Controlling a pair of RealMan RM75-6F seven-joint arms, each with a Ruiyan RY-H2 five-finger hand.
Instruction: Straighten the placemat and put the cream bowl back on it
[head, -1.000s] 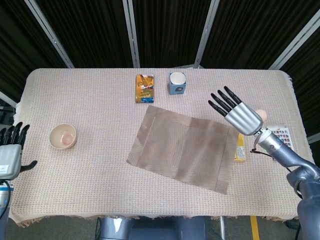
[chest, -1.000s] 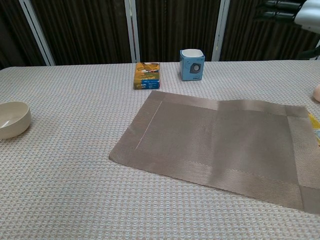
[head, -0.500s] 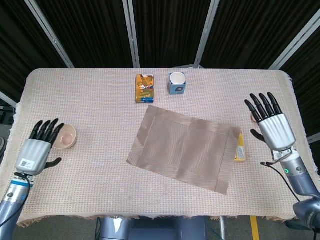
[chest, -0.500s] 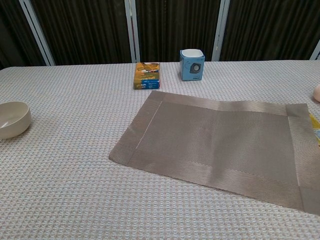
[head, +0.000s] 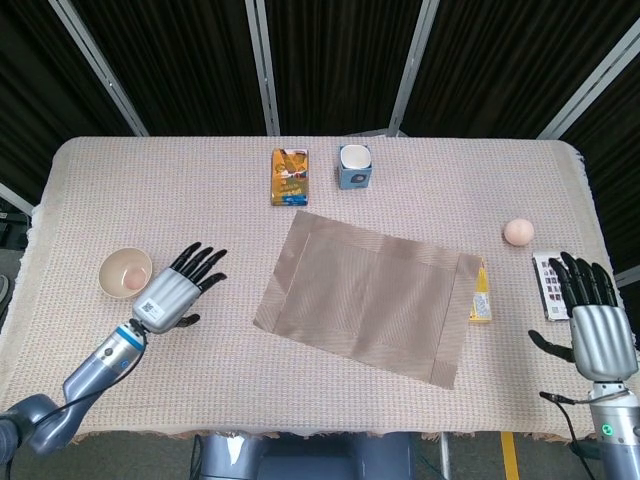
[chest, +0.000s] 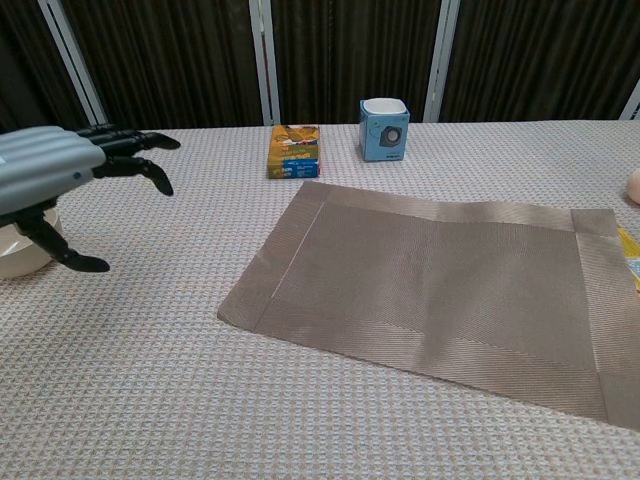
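The left hand (head: 175, 293) hovers over the tablecloth with fingers spread and nothing in it, just right of the cream bowl (head: 126, 272) and left of the placemat (head: 367, 296), which lies skewed near the table's middle. The right hand (head: 594, 325) is likewise empty, fingers apart, at the table's right edge. Straightening looks unfinished; the next move likely calls for pressing the mat and turning it square.

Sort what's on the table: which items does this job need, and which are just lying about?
Job: placemat, lying askew; cream bowl, off the mat at the left; left hand, empty, beside the bowl.

Lying about: orange box, blue cup, pink ball, yellow packet, card.
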